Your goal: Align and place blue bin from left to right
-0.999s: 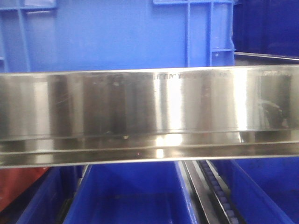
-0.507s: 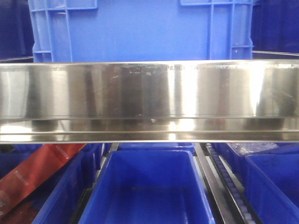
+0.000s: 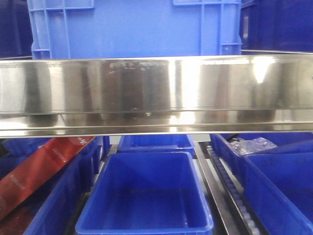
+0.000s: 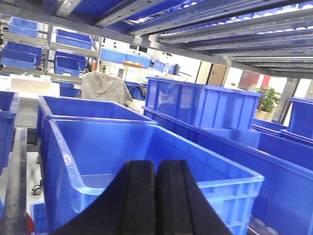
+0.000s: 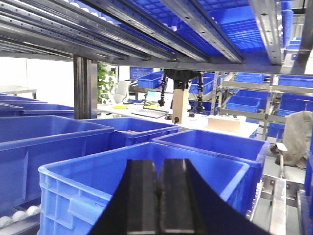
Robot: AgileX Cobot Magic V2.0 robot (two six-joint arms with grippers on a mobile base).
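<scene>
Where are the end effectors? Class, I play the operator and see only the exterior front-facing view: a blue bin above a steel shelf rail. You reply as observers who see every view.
Observer: The left end effector is shut and holds nothing; only the left wrist view shows it.
Operator: And the right one?
Observer: The right end effector is also shut and empty.
Operator: What lies ahead of it?
Observer: An open-topped blue crate sits just beyond its fingertips, under the roller rails.
</scene>
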